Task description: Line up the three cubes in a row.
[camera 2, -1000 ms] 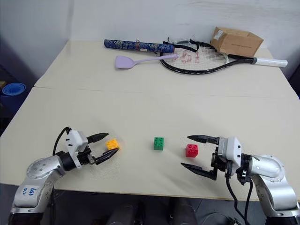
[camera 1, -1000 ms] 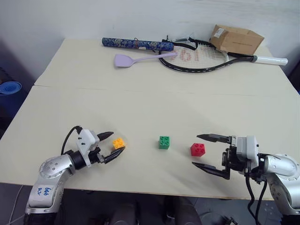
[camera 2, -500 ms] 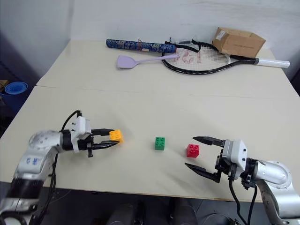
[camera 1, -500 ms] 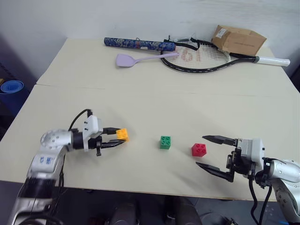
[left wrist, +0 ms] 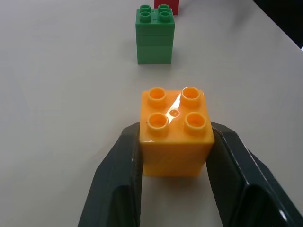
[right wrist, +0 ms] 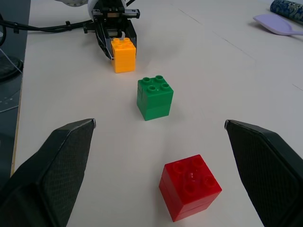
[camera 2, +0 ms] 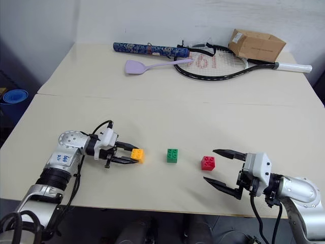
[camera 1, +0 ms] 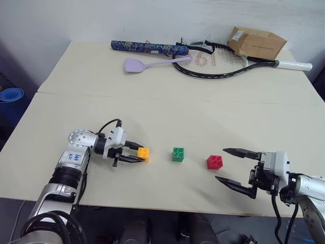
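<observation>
Left side of the worktop (camera 1: 152,107): the left end effector (camera 1: 136,153) points toward the middle, its 2 black fingers (left wrist: 120,179) pressed against opposite sides of the yellow-orange cube (camera 1: 143,153), so it is clamped on that brick. Whether the brick sits on the surface or is held a touch above it cannot be told. Middle: the green cube (camera 1: 177,154) stands free, studs up, near the yellow-orange one but apart from it. Right of that, the red cube (camera 1: 214,161) also stands free, set slightly nearer the front edge than the green one. Far right: the right end effector (camera 1: 234,166) has its fingers spread wide, holds nothing, and sits beside the red cube without touching it. Progress, as a judgement: the 3 cubes already run roughly left to right; what is left is releasing the yellow-orange brick in line and perhaps nudging the red one up to straighten the row. In the left wrist view the red cube is cut off behind the green.
</observation>
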Robot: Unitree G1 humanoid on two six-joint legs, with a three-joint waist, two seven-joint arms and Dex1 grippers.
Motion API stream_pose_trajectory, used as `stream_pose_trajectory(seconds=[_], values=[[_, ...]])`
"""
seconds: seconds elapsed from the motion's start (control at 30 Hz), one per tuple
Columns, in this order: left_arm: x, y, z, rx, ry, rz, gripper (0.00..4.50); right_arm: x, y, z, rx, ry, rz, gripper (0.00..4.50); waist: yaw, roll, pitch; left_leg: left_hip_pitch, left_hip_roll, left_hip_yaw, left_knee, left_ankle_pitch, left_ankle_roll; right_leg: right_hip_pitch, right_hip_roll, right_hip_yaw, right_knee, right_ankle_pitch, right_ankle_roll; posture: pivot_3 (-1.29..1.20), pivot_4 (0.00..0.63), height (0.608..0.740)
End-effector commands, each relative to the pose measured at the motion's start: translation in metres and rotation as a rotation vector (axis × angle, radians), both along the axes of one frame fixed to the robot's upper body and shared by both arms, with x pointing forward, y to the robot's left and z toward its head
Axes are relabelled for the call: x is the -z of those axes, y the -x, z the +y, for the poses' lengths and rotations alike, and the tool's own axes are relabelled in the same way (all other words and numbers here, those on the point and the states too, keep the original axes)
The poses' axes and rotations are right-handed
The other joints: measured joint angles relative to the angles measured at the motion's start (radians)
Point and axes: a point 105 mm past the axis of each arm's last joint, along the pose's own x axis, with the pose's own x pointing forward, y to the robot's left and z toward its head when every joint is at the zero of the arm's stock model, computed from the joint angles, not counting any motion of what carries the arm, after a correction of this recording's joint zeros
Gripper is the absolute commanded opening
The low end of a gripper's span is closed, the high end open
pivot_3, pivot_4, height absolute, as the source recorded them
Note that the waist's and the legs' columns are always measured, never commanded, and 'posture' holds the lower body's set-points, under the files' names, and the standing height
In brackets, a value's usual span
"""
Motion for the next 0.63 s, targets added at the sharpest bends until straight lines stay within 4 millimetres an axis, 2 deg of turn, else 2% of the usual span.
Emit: stream_pose_trajectory(seconds=[0.03, 0.1, 0.23, 0.37, 0.47, 0.53, 0.63], values=[[-0.012, 0.000, 0.016, -0.055, 0.007, -0.085, 3.06, -0.013, 0.003, -0.003, 0.002, 0.005, -0.054, 4.50, 0.000, 0.000, 0.000, 0.000, 0.000, 0.000, 0.000, 0.000, 0.000, 0.000, 0.000, 0.000, 0.000, 0.000, 0.000, 0.00, 0.150, 0.740], [-0.018, 0.003, 0.021, -0.071, 0.018, -0.103, 3.59, -0.013, 0.003, -0.005, 0.004, 0.006, -0.054, 4.50, -0.003, 0.000, 0.000, 0.000, 0.001, 0.000, 0.000, 0.000, 0.000, 0.000, -0.001, 0.000, 0.000, 0.000, 0.000, 0.00, 0.150, 0.740], [-0.037, 0.024, 0.060, -0.225, 0.057, -0.086, 3.59, -0.022, 0.001, -0.026, 0.045, 0.046, -0.065, 4.50, -0.012, 0.000, 0.000, 0.000, 0.002, 0.000, 0.000, -0.001, -0.001, 0.000, -0.003, 0.001, -0.001, 0.000, 0.000, 0.00, 0.150, 0.740], [-0.044, 0.055, 0.111, -0.461, 0.015, -0.063, 3.59, -0.026, 0.001, -0.054, 0.061, 0.137, -0.048, 4.50, -0.019, 0.000, 0.000, 0.001, 0.004, -0.001, -0.001, -0.001, -0.002, 0.001, -0.003, 0.001, -0.002, 0.000, 0.000, 0.00, 0.150, 0.740], [-0.045, 0.076, 0.137, -0.585, -0.018, -0.048, 3.59, -0.031, -0.001, -0.066, 0.047, 0.184, -0.041, 4.50, -0.022, 0.001, 0.001, 0.001, 0.004, -0.001, -0.001, -0.002, -0.001, 0.001, -0.004, 0.001, -0.004, 0.000, -0.001, 0.00, 0.150, 0.740], [-0.042, 0.089, 0.143, -0.616, -0.035, -0.040, 3.59, -0.032, -0.002, -0.069, 0.027, 0.201, -0.034, 4.50, -0.021, 0.001, 0.001, 0.002, 0.004, -0.001, -0.001, -0.002, -0.001, 0.001, -0.005, 0.001, -0.006, -0.001, -0.001, 0.00, 0.150, 0.740], [-0.039, 0.095, 0.140, -0.622, -0.044, -0.045, 3.59, -0.026, -0.007, -0.073, 0.011, 0.223, -0.028, 4.50, -0.013, 0.001, 0.001, 0.002, 0.004, -0.001, -0.001, -0.002, -0.001, 0.001, -0.006, 0.001, -0.005, -0.001, -0.002, 0.00, 0.150, 0.740]])
